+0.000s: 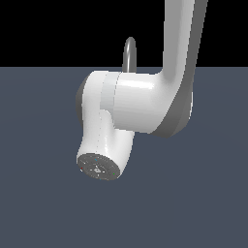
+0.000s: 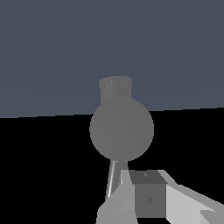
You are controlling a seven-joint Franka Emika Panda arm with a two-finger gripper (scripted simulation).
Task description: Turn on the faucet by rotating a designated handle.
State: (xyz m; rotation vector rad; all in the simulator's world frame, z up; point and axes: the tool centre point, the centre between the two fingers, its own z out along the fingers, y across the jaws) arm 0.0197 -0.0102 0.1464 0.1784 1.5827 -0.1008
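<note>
1 white arm (image 1: 145,104) bent over, hiding faucet (image 1: 130,51) base; gripper (image 2: 151,199) state unclear.

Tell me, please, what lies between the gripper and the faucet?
Nothing, by the wrist view: the gripper sits right beside the faucet. The arm hides this in the exterior view.

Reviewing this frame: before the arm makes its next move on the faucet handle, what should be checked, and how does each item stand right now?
1. Faucet in the wrist view: ok, centred ahead of the gripper.
2. Handle located: cannot tell; a thin rod shows near the gripper, identity uncertain.
3. Gripper touching the handle: cannot tell.
4. Gripper open or shut: cannot tell, only part of it shows.
5. Exterior view of the faucet: not ok; the arm hides all but the spout's arch.
</note>
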